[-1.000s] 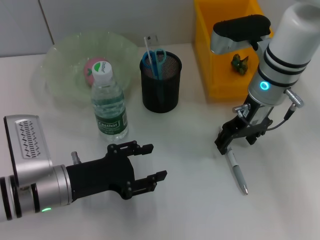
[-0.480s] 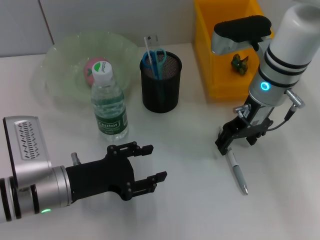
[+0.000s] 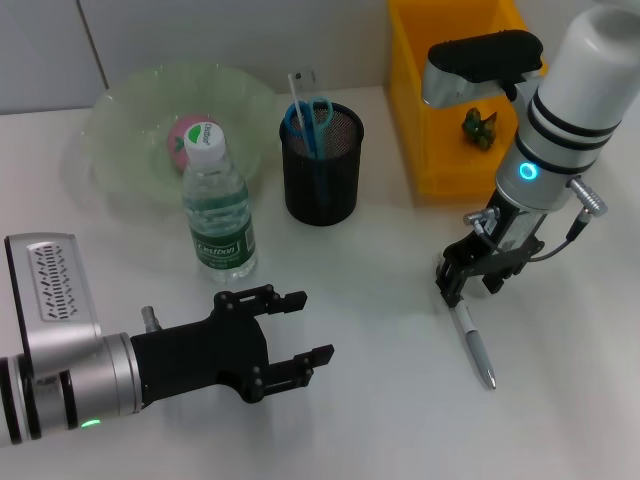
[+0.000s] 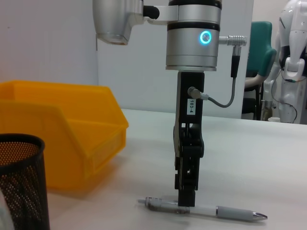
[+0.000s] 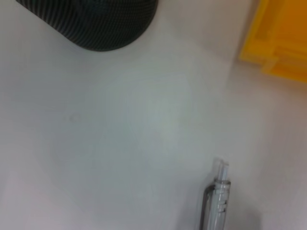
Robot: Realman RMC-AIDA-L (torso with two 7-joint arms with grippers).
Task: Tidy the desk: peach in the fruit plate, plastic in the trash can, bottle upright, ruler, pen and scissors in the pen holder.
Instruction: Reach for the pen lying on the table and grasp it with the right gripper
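The pen (image 3: pixel 473 343) lies flat on the white desk, also seen as the pen (image 4: pixel 230 213) and the pen (image 5: pixel 216 206). My right gripper (image 3: pixel 468 287) stands upright over the pen's clip end, open, one finger on each side; it is the right gripper (image 4: pixel 184 201) in the left wrist view. The left gripper (image 3: pixel 290 335) hovers open and empty low over the desk's front. The bottle (image 3: pixel 218 215) stands upright. Scissors (image 3: pixel 316 113) and a ruler (image 3: pixel 297 92) stick out of the black mesh pen holder (image 3: pixel 322 175). A peach (image 3: pixel 184 135) rests in the green fruit plate (image 3: pixel 120 150). Green plastic (image 3: pixel 480 128) lies in the yellow trash can (image 3: pixel 440 150).
The yellow trash can (image 4: pixel 57 129) sits close behind the right arm, and the pen holder (image 4: pixel 19 182) is off to its side. The pen holder (image 5: pixel 96 24) and the trash can (image 5: pixel 283 43) edge the right wrist view. Bare desk lies between both grippers.
The right gripper's fingers have drawn a little closer together around the pen's upper end. The pen and the left arm have not moved.
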